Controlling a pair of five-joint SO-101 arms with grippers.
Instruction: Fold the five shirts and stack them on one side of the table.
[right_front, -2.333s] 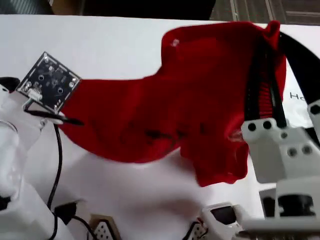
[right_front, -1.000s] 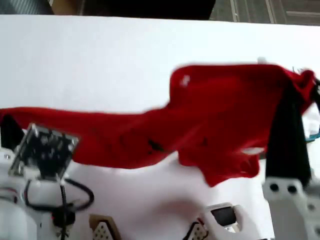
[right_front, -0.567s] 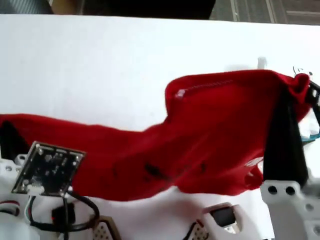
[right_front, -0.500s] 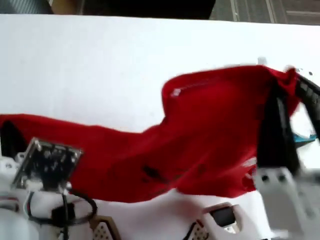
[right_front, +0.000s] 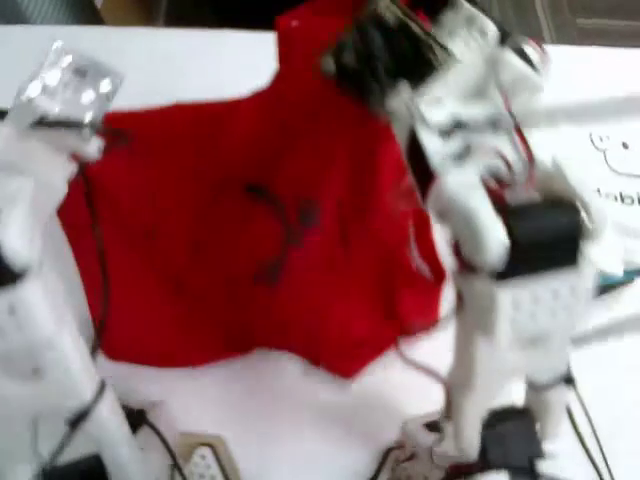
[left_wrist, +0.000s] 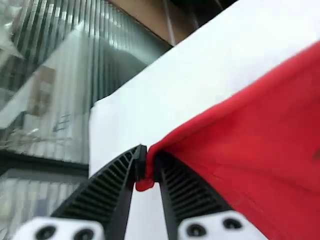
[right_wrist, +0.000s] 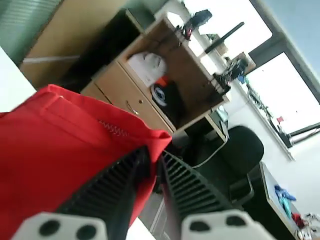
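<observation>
From above, the red shirt (right_front: 250, 220) was spread wide across the white worktop (right_front: 190, 65), its long axis running side to side between the two arms. Its top edge climbed from the left arm (right_front: 30, 260) up toward the far right, where the right arm (right_front: 500, 250) stood in front of the cloth. The body of the shirt fell toward the near edge, a dark print (right_front: 275, 230) facing up at its middle. Bare worktop lay along the far left and in a strip on the near side under the lower hem. The right side was crowded by the arm and its cables.

From the left wrist, the left gripper (left_wrist: 146, 162) had its jaws clenched on a corner of the red shirt (left_wrist: 250, 150), the cloth fanning away from that pinch. White worktop (left_wrist: 225, 65) ran open beyond it to the far edge.

From the right wrist, the right gripper (right_wrist: 152, 156) had its jaws pinched tight on a stitched edge of the red shirt (right_wrist: 60, 145). Behind it were a wooden cabinet (right_wrist: 165, 65) and an office chair (right_wrist: 240, 150).
</observation>
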